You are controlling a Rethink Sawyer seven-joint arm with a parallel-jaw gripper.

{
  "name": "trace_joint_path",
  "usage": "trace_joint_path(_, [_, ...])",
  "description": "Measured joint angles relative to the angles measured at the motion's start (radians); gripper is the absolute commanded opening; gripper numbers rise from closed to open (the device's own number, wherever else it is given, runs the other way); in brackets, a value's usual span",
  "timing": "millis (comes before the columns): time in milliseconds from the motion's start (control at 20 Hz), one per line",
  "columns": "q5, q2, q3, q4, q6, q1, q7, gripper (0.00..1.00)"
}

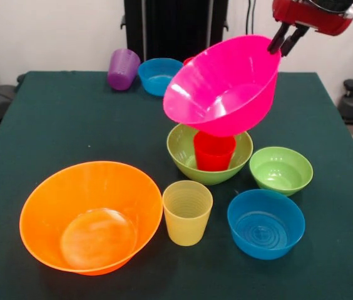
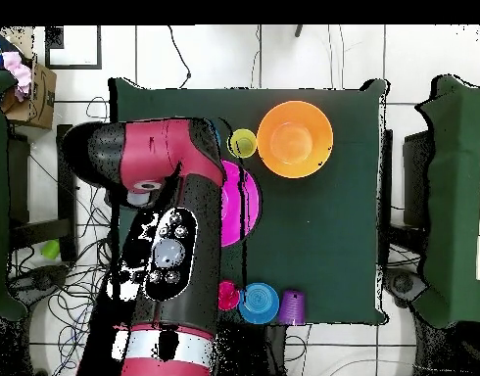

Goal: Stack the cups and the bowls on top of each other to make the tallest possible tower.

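Orange bowl, the largest piece, sits upright at the near left of the dark green desk. Hot pink bowl is off the desk, tilted with its mouth toward the camera; the end effector pinches its upper right rim, black fingers pressed on the wall. The pink bowl's base hangs just above the bright red cup, contact unclear. That cup stands upright inside the medium lime green bowl at desk centre. Blue bowl sits near right, small lime green bowl just behind it. A 2nd blue bowl sits at the far edge beside the purple cup, which lies tilted. Ribbed yellow cup stands upright between orange and blue bowls. Overhead, the arm covers most of the stack.
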Motion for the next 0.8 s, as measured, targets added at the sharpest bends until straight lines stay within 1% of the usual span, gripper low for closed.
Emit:
trace_joint_path(300, [-0.006, 0.010, 0.000, -0.004, 0.000, 0.007, 0.000, 0.00])
trace_joint_path(700, [-0.034, 0.011, 0.000, -0.002, -0.002, 0.026, 0.000, 0.00])
trace_joint_path(800, [-0.044, 0.011, -0.001, 0.005, -0.017, 0.030, 0.000, 0.00])
